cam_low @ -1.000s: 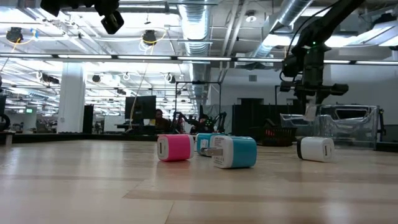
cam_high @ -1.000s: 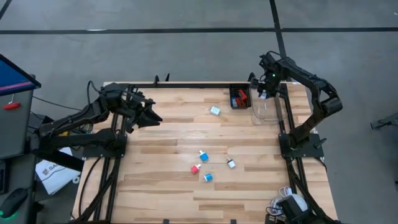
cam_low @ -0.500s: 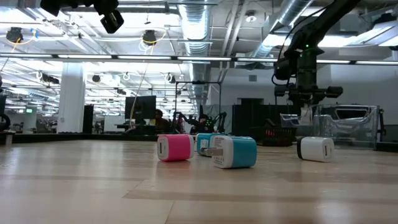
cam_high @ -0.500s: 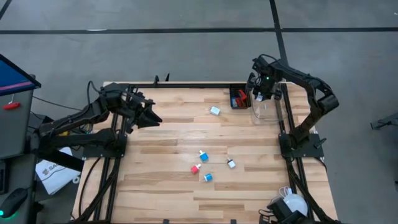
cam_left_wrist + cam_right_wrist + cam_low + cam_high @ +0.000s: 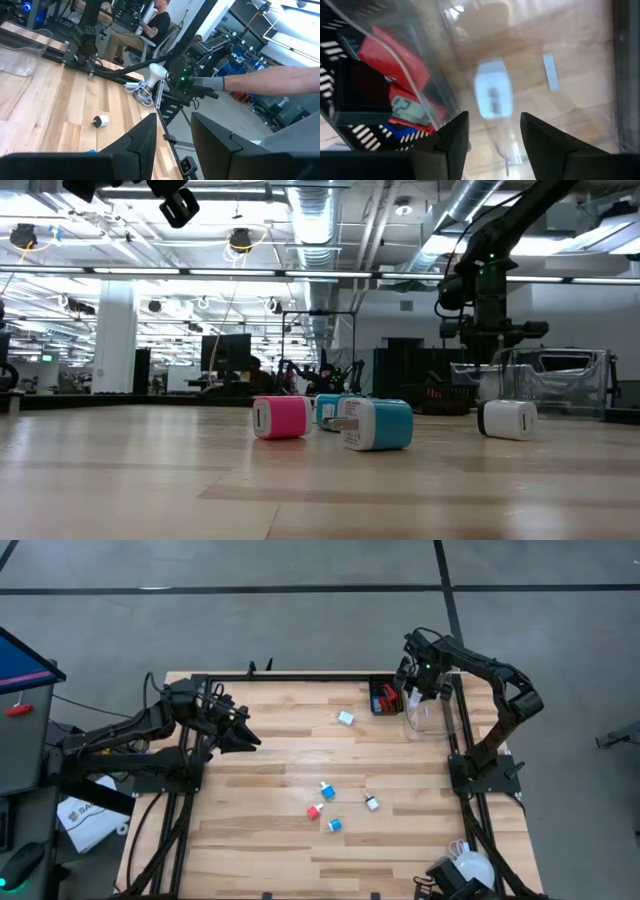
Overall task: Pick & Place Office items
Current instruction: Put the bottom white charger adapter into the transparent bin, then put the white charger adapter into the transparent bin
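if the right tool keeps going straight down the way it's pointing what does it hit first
Probably the white charger block lying inside the clear bin. The right tool, fingers open and empty, hangs over the bin's edge next to the black tray, and its wrist view looks straight at that block. Depth is hard to judge.

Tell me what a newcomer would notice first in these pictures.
First, the loose cluster of small chargers on the bare wooden table: a pink one, two light blue ones and a white one near the middle. Next, the right claw poised open over the clear bin at the far right corner, a white charger visible inside, beside a small black tray. The left claw waits open over the table's left side.
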You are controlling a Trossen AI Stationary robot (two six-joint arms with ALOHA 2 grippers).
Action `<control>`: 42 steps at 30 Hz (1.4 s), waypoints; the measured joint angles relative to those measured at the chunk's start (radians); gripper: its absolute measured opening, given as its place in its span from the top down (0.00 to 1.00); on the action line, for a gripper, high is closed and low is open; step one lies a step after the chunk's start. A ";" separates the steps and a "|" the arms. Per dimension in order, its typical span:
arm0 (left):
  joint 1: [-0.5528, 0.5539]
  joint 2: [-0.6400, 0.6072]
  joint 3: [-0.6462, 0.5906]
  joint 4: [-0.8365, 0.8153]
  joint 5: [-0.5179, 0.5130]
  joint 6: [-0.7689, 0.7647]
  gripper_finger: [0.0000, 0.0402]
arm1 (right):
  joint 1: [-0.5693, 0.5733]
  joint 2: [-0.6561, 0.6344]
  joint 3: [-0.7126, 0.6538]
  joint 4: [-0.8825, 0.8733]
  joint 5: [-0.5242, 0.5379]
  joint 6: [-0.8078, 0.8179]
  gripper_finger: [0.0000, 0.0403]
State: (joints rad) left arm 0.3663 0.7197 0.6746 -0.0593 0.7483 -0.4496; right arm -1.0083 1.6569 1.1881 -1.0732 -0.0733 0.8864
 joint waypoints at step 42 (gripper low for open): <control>-0.001 -0.020 0.002 0.026 0.000 -0.081 0.71 | 0.707 0.161 0.151 0.366 0.228 -0.620 0.25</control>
State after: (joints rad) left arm 0.3649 0.6994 0.6762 -0.0335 0.7487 -0.5308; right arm -0.3013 1.8177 1.3394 -0.7072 0.1547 0.2667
